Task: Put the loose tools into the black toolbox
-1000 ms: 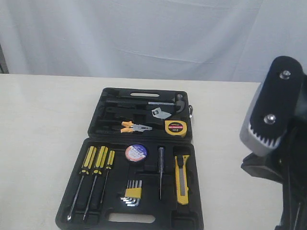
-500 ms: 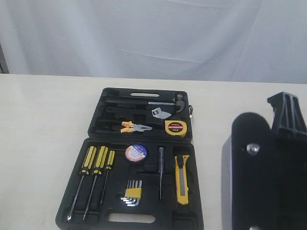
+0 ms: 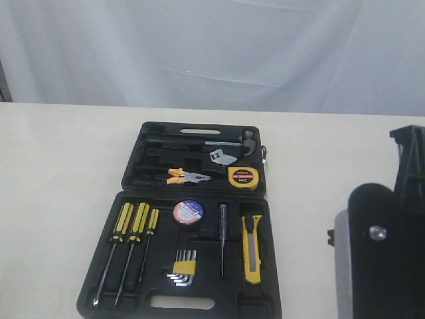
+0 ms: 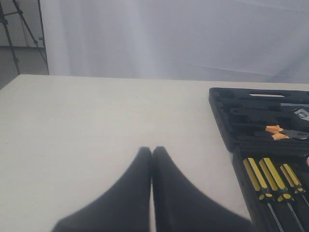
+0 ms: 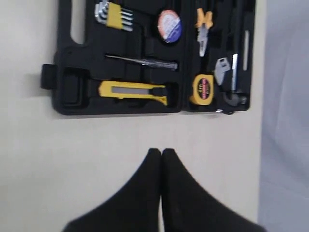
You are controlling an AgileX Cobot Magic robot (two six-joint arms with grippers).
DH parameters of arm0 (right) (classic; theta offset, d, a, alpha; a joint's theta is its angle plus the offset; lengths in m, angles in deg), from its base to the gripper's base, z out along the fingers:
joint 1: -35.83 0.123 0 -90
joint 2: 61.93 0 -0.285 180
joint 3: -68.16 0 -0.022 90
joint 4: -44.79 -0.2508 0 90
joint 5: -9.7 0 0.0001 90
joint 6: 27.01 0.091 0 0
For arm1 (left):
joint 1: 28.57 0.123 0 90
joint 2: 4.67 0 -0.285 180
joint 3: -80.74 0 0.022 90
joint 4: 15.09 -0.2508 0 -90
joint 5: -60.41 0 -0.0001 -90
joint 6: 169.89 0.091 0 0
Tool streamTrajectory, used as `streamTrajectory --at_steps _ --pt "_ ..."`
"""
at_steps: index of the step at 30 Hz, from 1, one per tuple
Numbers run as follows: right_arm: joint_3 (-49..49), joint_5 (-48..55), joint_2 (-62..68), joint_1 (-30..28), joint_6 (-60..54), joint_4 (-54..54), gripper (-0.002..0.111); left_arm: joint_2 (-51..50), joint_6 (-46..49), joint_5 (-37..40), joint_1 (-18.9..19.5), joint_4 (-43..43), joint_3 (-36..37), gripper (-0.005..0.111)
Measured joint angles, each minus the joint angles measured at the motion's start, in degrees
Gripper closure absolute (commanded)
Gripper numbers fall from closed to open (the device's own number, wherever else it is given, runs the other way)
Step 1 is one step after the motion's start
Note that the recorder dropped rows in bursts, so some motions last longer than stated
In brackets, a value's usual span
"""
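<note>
The black toolbox lies open at the table's middle, both halves flat. In its far half rest the black-and-orange pliers and the yellow tape measure. The near half holds the tape roll and the yellow utility knife. My right gripper is shut and empty over bare table beside the box, a short way off the knife and tape measure. My left gripper is shut and empty too, over the table well clear of the toolbox. It does not show in the exterior view.
Three screwdrivers, hex keys, a thin tester screwdriver and a hammer also sit in the box. My right arm's dark body fills the lower right of the exterior view. A white curtain hangs behind the table.
In the exterior view the right arm's body has swung lower and further right. No tool in the box has moved.
</note>
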Motion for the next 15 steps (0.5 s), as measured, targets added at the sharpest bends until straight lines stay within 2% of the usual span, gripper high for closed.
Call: streamTrajectory --at_steps 6,15 --pt "-0.29 -0.78 -1.54 0.00 0.10 2.83 0.109 0.00 0.00 0.00 0.00 0.00 0.00 0.107" --pt "-1.76 -4.32 -1.27 0.00 1.60 -1.95 0.109 0.00 0.00 0.00 0.00 0.00 0.00 0.107"
